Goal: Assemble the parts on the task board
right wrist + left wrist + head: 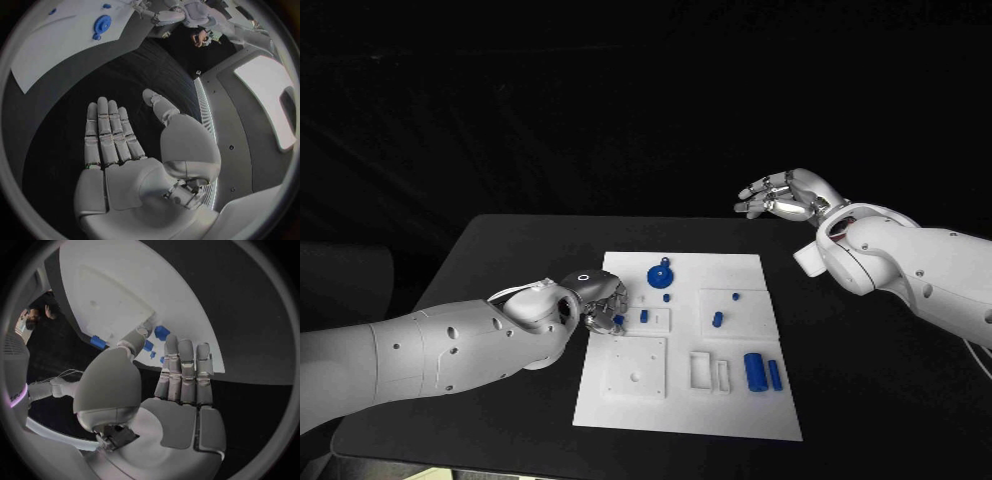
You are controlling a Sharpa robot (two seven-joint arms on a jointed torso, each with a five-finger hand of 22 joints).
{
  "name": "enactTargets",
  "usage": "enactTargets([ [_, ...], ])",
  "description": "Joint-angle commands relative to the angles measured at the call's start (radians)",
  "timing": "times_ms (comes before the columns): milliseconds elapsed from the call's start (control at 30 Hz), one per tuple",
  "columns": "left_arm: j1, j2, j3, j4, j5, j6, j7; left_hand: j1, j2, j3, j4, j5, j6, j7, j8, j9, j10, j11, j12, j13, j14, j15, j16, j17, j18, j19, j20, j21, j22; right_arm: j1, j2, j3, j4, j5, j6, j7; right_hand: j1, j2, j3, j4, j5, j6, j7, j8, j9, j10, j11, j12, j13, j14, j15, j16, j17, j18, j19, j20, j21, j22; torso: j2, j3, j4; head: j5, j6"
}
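Observation:
The white task board (740, 410) lies in the middle of the black table. On it are a round blue part with a tab (662, 272), a short blue peg (718, 320), a small blue piece (643, 317) and two blue cylinders (762, 372). My left hand (593, 298) hovers at the board's left edge, fingers pointing down near the small piece. The left wrist view shows my left hand (172, 395) with bent fingers close together, holding nothing, and blue pieces (161, 332) just beyond the fingertips. My right hand (788, 196) is raised off the back right of the board, open and empty (122, 160).
A raised white square plate (635, 368) and a white rectangular frame (710, 370) sit on the board's near half. Bare black table (877, 380) surrounds the board. The round blue part (101, 25) lies well away from my right hand.

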Motion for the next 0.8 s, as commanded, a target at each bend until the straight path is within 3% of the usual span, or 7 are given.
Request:
enactTargets([
  [33, -0.005, -0.003, -0.002, 0.004, 0.004, -0.010, 0.010, -0.015, -0.001, -0.009, -0.003, -0.006, -0.004, -0.001, 0.005, 0.002, 0.003, 0.007, 0.004, 0.001, -0.005, 0.000, 0.000, -0.001, -0.004, -0.003, -0.080, 0.002, 0.018, -0.001, 0.000, 0.000, 0.001, 0.000, 0.012, 0.012, -0.006, 0.007, -0.005, -0.001, 0.002, -0.004, 0.005, 0.003, -0.001, 0.007, 0.003, -0.005, -0.001, 0.000, 0.006, -0.004, -0.001, 0.006, -0.006, 0.003, -0.004, -0.002, 0.000, 0.0002, -0.0003, 0.000, -0.001],
  [800, -0.006, -0.017, -0.002, 0.019, 0.006, 0.003, 0.029, 0.012, 0.002, 0.018, -0.020, -0.006, 0.006, -0.005, 0.020, -0.004, 0.006, 0.003, 0.006, 0.003, -0.003, -0.003, 0.003, 0.000, -0.003, 0.004, -0.082, 0.003, 0.018, -0.004, -0.001, 0.000, 0.000, 0.000, 0.013, 0.013, -0.005, 0.008, -0.005, -0.001, 0.004, -0.003, 0.005, 0.003, -0.001, 0.007, 0.002, -0.005, -0.002, 0.001, 0.006, -0.004, -0.001, 0.006, -0.006, 0.002, -0.004, -0.002, 0.000, -0.0006, 0.0000, 0.003, -0.003],
])
